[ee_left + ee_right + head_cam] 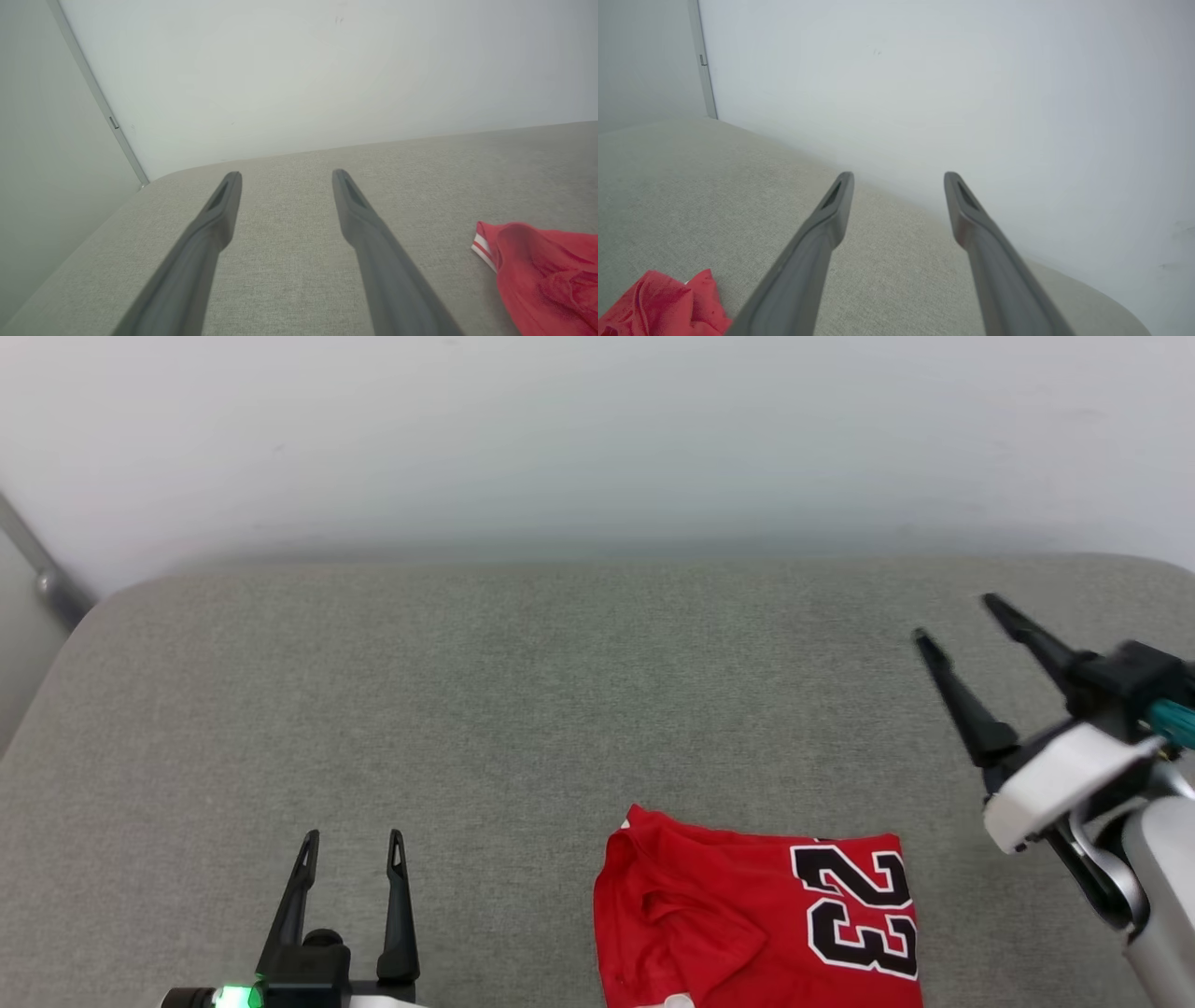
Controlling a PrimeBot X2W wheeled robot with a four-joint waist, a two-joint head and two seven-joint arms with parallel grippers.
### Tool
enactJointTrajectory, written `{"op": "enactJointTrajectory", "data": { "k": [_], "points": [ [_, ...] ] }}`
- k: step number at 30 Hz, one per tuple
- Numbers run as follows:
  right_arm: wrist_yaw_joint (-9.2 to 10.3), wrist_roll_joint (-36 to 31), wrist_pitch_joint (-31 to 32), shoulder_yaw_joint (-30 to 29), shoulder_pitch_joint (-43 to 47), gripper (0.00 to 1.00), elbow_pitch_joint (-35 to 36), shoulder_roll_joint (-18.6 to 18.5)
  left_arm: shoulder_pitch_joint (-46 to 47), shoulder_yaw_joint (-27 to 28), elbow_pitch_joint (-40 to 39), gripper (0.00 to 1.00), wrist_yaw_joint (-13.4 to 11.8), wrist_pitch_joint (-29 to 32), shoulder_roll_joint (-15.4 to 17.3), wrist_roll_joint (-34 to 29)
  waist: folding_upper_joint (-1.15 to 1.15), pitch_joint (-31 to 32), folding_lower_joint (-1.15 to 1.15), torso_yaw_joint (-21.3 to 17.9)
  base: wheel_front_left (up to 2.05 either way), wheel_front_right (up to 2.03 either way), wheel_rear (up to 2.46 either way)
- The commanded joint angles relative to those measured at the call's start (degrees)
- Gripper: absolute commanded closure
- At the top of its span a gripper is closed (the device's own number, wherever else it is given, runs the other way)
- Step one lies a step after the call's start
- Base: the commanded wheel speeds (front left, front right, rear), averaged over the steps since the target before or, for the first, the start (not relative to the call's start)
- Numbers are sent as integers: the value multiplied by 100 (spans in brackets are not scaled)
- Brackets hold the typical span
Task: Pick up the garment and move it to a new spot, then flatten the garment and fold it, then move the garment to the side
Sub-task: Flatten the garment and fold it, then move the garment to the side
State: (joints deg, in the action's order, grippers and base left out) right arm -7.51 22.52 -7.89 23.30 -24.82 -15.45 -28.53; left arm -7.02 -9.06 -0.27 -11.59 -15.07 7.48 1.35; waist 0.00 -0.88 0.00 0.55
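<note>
Grippers on both arms stand wide open with nothing between their fingers. The left gripper (353,837) sits low at the near left, its two dark fingers pointing away across the grey fabric cushion (467,709), with a green light glowing at its base. The right gripper (954,617) is raised at the far right, fingers angled up and to the left, well apart from the cloth.

The garment (747,915), a red jersey, lies folded into a rough rectangle on the cushion's near side, right of the middle, between the two grippers and touching neither. A black "23" (864,910) outlined in white shows sideways on its right half; the left half is rumpled, with a loose fold.

From the left wrist, that gripper (286,173) hangs over bare cushion, with the jersey (546,270) off to the lower right, a red-and-white striped trim (481,249) at its edge. From the right wrist, the gripper (899,175) points toward the pale wall (971,93), and a crumpled red corner of the jersey (663,303) lies at the lower left.
</note>
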Motion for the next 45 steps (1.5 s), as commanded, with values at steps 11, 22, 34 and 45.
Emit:
{"op": "enactJointTrajectory", "data": {
  "k": [11, 22, 34, 45],
  "points": [
    [5, -1164, -728, -2029, 1670, 0, 521, 1403, -211, 92, -66, 0, 124, -12, -43, 2, 0, 140, 0, -89, 0, 0, 0],
    [5, -1320, -726, -2718, 3124, 0, 1521, 2432, -340, 138, -118, 0, 249, -12, -118, 22, 0, 224, 0, -13, 0, 0, 0],
    [5, -1212, -727, -2641, 3748, 0, 1771, 2579, -452, 196, -150, 0, 292, -12, -194, -1, 0, 258, 0, 8, 0, 0, 0],
    [5, -1506, -727, -2651, 3152, 0, 1976, 2494, -435, 273, -134, 0, 347, -12, -231, -13, 0, 224, 0, 14, 0, 0, 0]
  ]
}}
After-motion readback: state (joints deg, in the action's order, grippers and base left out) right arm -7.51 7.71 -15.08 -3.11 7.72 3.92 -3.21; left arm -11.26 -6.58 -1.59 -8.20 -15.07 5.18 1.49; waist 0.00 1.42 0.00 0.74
